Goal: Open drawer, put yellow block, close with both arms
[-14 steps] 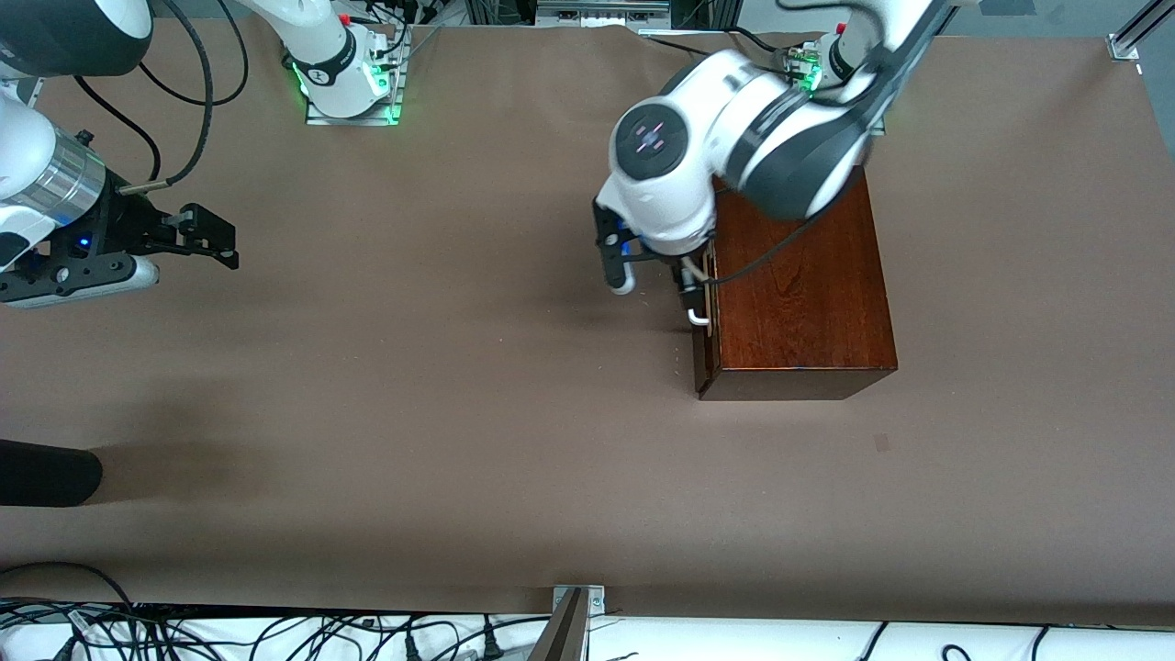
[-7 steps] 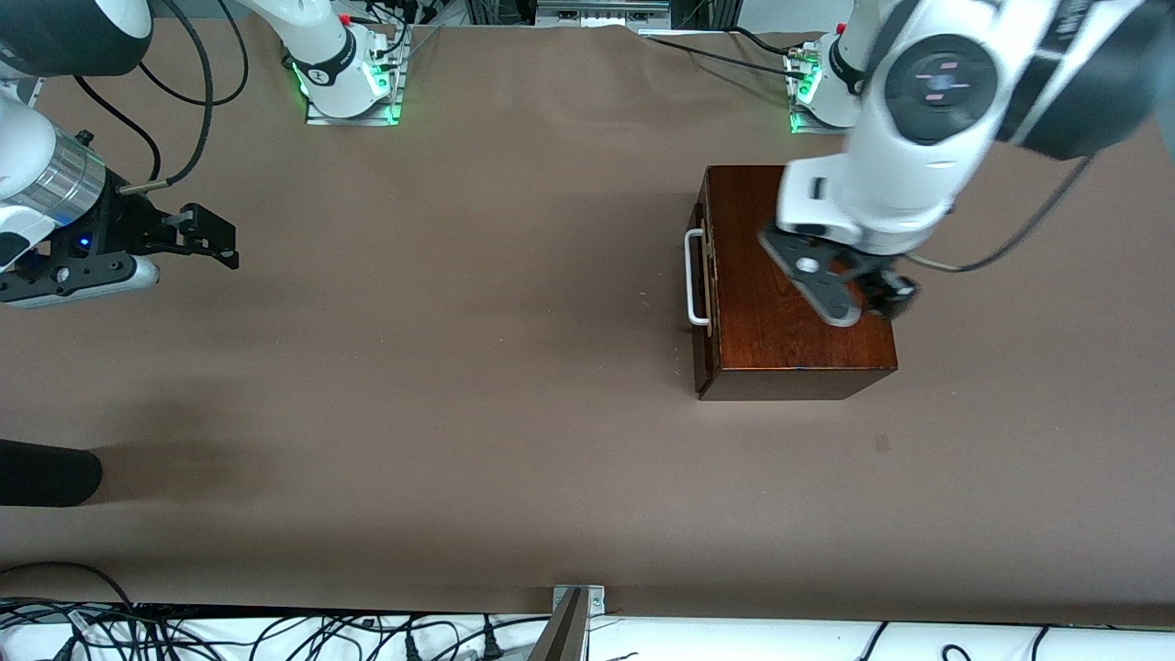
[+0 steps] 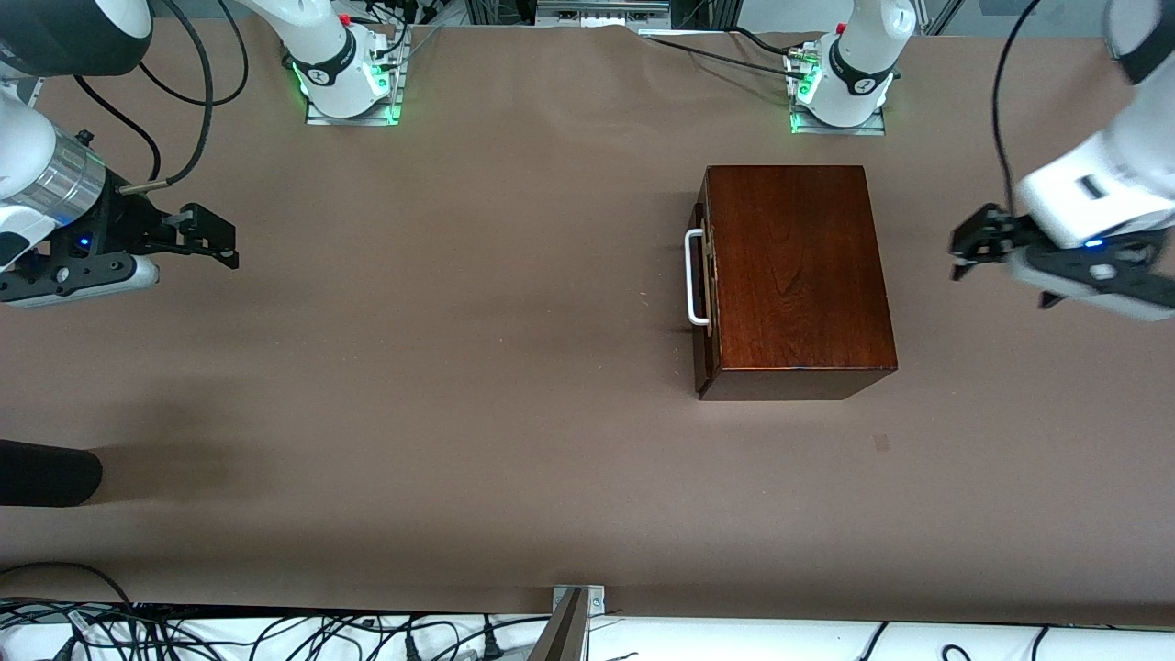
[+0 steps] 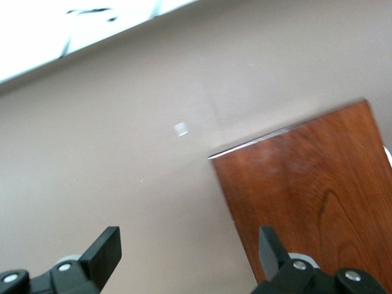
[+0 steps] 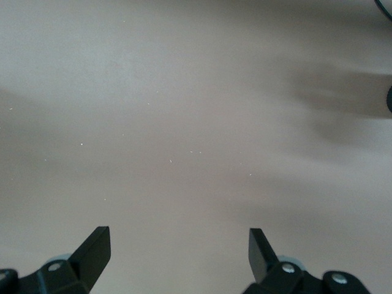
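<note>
The glossy mahogany box (image 3: pixel 794 266) stands on the table near the left arm's base. Its drawer is shut, with the dark front (image 3: pixel 702 312) and white bar handle (image 3: pixel 695 278) facing the right arm's end of the table. The yellow block is not in view. My left gripper (image 3: pixel 966 248) is open and empty, in the air beside the box toward the left arm's end. Its wrist view shows the open gripper (image 4: pixel 190 242) over bare table with the box top (image 4: pixel 306 184) beside it. My right gripper (image 3: pixel 220 243) is open and empty and waits over bare table (image 5: pixel 177 242) at the right arm's end.
A dark rounded object (image 3: pixel 46 473) lies at the table's edge at the right arm's end. A small pale mark (image 3: pixel 881 442) is on the table nearer to the front camera than the box. A metal bracket (image 3: pixel 574 610) and cables sit along the front edge.
My left arm has swung from the drawer handle, across the box top, out to the left arm's end of the table. The right arm has not moved.
</note>
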You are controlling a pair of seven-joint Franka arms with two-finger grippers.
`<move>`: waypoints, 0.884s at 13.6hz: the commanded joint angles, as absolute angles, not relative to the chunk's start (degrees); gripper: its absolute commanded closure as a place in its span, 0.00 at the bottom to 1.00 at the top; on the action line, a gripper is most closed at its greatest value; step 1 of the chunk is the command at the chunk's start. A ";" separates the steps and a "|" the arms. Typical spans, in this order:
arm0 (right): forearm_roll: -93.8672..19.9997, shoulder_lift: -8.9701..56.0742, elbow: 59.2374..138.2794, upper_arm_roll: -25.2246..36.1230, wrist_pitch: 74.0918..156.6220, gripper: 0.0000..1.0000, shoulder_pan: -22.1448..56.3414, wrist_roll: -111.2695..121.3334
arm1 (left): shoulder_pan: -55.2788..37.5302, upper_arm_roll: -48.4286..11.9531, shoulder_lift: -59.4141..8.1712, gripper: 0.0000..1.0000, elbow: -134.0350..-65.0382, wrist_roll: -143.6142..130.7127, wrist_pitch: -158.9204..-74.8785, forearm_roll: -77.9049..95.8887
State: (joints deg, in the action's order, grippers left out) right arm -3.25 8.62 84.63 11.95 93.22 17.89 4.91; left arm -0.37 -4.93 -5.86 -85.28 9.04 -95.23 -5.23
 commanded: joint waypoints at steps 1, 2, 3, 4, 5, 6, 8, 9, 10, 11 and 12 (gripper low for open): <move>-3.16 7.38 85.25 11.60 92.55 0.00 17.67 4.31 | 2.98 -5.27 -0.09 0.00 -93.24 -1.12 -98.00 -3.78; -3.16 7.38 85.25 11.60 92.55 0.00 17.67 4.31 | 3.60 -5.19 1.04 0.00 -94.47 -1.23 -98.00 -3.87; -3.16 7.38 85.34 11.60 92.55 0.00 17.67 4.31 | 3.69 -5.27 2.97 0.00 -96.66 -1.14 -97.91 -3.87; -3.16 7.38 85.34 11.60 92.55 0.00 17.67 4.31 | 3.69 -5.19 4.38 0.00 -98.07 -1.14 -97.82 -3.87; -3.16 7.38 85.34 11.69 92.55 0.00 17.67 4.31 | 3.69 -5.27 4.57 0.00 -98.61 -1.14 -97.47 -3.95; -3.16 7.38 85.25 11.69 92.55 0.00 17.58 4.31 | 3.69 -5.27 4.40 0.00 -98.61 -0.71 -97.04 -3.96; -3.16 7.38 85.34 11.69 92.55 0.00 17.67 4.31 | 3.60 -5.53 4.57 0.00 -98.44 0.17 -95.02 -3.96; -3.16 7.38 85.25 11.60 92.55 0.00 17.58 4.31 | 3.52 -5.62 4.57 0.00 -98.26 0.18 -94.75 -3.87; -3.16 7.38 85.34 11.69 92.55 0.00 17.67 4.31 | 3.52 -5.62 4.31 0.00 -98.26 0.18 -94.83 -3.61; -3.16 7.38 85.25 11.69 92.55 0.00 17.67 4.31 | 3.52 -5.45 4.05 0.00 -98.09 0.18 -94.92 -1.34; -3.16 7.38 85.25 11.60 92.55 0.00 17.67 4.31 | 3.17 -5.19 3.52 0.00 -97.82 -0.35 -94.92 0.25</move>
